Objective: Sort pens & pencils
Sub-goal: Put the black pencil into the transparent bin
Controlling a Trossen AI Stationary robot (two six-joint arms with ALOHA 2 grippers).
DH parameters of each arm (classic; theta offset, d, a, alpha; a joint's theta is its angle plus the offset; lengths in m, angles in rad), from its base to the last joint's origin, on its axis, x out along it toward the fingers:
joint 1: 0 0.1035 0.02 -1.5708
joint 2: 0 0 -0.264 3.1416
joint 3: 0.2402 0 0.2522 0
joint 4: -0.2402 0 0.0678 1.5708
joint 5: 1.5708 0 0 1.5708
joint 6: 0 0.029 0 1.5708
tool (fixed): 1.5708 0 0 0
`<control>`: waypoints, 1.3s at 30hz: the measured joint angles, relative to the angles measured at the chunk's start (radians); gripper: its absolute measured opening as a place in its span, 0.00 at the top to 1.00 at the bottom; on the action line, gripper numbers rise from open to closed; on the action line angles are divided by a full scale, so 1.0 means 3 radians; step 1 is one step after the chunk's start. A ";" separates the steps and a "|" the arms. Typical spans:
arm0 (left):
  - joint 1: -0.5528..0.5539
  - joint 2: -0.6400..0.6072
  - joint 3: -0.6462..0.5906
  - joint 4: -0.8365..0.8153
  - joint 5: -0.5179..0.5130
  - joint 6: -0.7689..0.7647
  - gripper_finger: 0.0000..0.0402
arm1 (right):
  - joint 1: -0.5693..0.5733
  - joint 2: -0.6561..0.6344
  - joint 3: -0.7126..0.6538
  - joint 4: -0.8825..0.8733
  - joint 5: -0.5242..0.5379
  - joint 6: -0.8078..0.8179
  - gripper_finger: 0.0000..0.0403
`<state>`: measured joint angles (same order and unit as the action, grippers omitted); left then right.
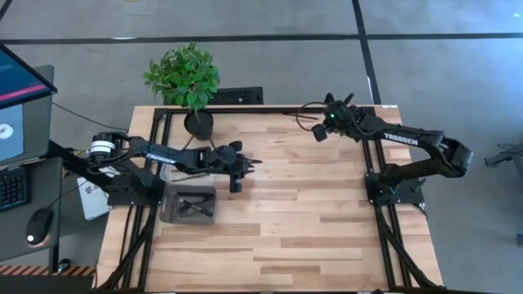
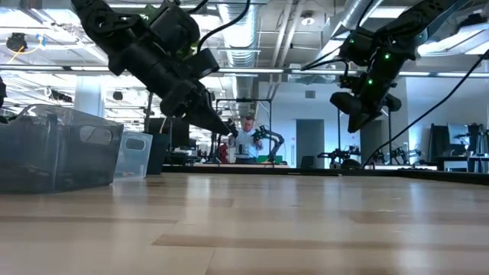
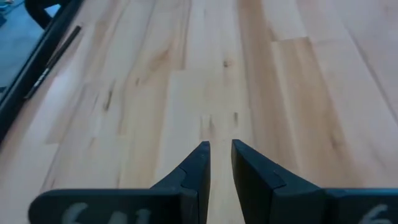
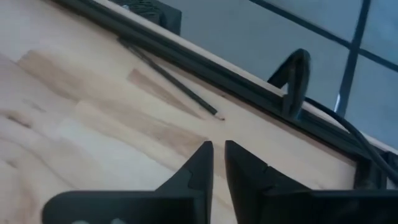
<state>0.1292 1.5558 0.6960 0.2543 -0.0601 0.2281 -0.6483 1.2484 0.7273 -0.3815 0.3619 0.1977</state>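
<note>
**Two arms up, pencils at the far edge and in the bin**

Two dark arms hang over the light wooden tabletop [image 1: 294, 204], both clear of its surface. The left arm reaches in from the left side, with the left gripper [image 1: 255, 162] raised near the middle of the tabletop; its fingers [image 3: 198, 163] stand narrow, a thin gap between them, and hold nothing. The right gripper [image 1: 319, 131] hovers near the far edge, towards the right, its fingers [image 4: 200, 160] likewise narrow and empty. A potted plant [image 1: 186, 82] stands at the far left of the tabletop. A grey bin [image 1: 189, 204] sits just beside the left arm's base, with dark pens [image 1: 194, 206] lying inside it. One thin dark pencil [image 4: 171, 79] lies flat beside the black frame rail [image 4: 205, 62] at the far edge, just ahead of the right gripper.
</note>
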 joint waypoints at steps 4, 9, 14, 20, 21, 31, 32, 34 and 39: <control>0.0117 0.0000 0.0000 0.0065 0.0001 0.0025 0.86 | -0.0020 0.0000 0.0001 0.0015 -0.0081 -0.0197 0.74; 0.0282 0.0000 0.0000 0.0220 0.0000 0.0011 0.86 | -0.0038 0.0001 0.0003 0.0100 -0.0073 -0.0610 0.57; 0.0394 0.0000 0.0000 0.0239 -0.0005 0.0104 0.86 | 0.0027 0.0001 0.0004 0.0190 -0.0070 -0.0861 0.46; 0.0442 0.0000 0.0000 0.0401 -0.0233 0.0495 0.86 | 0.0071 0.0001 0.0006 0.0707 -0.0079 -0.1056 0.41; 0.0442 0.0000 0.0000 0.0408 -0.0350 0.0540 0.86 | 0.0082 0.0001 0.0006 0.0764 -0.0077 -0.0983 0.41; 0.0446 0.0000 0.0000 0.0349 -0.0753 0.0419 0.86 | 0.0090 0.0002 0.0008 0.1038 -0.0073 -0.0932 0.42; 0.0446 0.0000 0.0000 0.0341 -0.0752 0.0420 0.86 | 0.0092 0.0001 0.0008 0.1054 -0.0073 -0.0927 0.42; 0.0446 0.0000 0.0000 0.0340 -0.0751 0.0420 0.86 | 0.0095 0.0001 0.0008 0.1063 -0.0073 -0.0947 0.42; 0.0448 0.0000 0.0000 0.0341 -0.0743 0.0422 0.86 | 0.0085 0.0001 0.0008 0.1047 -0.0070 -0.1102 0.42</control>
<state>0.2635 1.5558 0.6960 0.3565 -0.2831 0.3546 -0.6227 1.2488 0.7296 -0.0675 0.3408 -0.1328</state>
